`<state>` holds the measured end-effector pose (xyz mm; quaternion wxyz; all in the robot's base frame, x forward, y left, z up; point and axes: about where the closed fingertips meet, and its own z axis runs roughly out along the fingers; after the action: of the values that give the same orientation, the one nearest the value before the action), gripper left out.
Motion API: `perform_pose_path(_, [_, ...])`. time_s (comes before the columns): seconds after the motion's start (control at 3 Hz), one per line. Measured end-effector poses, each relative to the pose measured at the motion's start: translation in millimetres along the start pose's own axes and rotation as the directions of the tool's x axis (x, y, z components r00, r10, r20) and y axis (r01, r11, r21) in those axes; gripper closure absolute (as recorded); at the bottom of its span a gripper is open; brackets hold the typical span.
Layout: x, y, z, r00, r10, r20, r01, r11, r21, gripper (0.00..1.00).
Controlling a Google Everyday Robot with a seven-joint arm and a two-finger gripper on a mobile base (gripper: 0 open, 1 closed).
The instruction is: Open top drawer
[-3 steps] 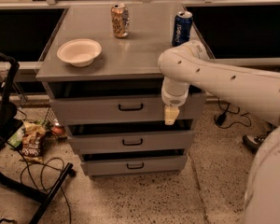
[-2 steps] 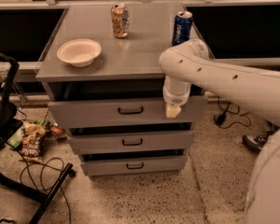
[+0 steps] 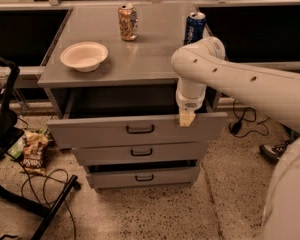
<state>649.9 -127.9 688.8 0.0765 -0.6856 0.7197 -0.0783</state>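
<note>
The tool [image 3: 186, 118] touches the upper rim of the top drawer [image 3: 90, 132] near its 3 o'clock end; its width cannot be told. The drawer juts toward 6 o'clock, its panel running 9 to 3.

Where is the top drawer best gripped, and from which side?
The black bar handle mid-front of the top drawer, from the front: it is horizontal and centred, so a pull should stay straight. The tool is at the panel's upper edge, further right.

The white arm [image 3: 250, 84] bends down, end effector [image 3: 186, 119] hanging vertically at centre-right.
</note>
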Motion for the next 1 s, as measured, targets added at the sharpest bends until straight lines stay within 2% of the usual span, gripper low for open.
perform_pose_path(0.33, [14.0, 17.8, -2.1, 1.000, 0.013, -0.015, -0.013, 0.9992, -0.038, 1.00])
perform_pose_path(1.0, [16.6, 25.7, -2.7, 1.000, 0.018, -0.020, -0.019, 0.9985, -0.052, 1.00])
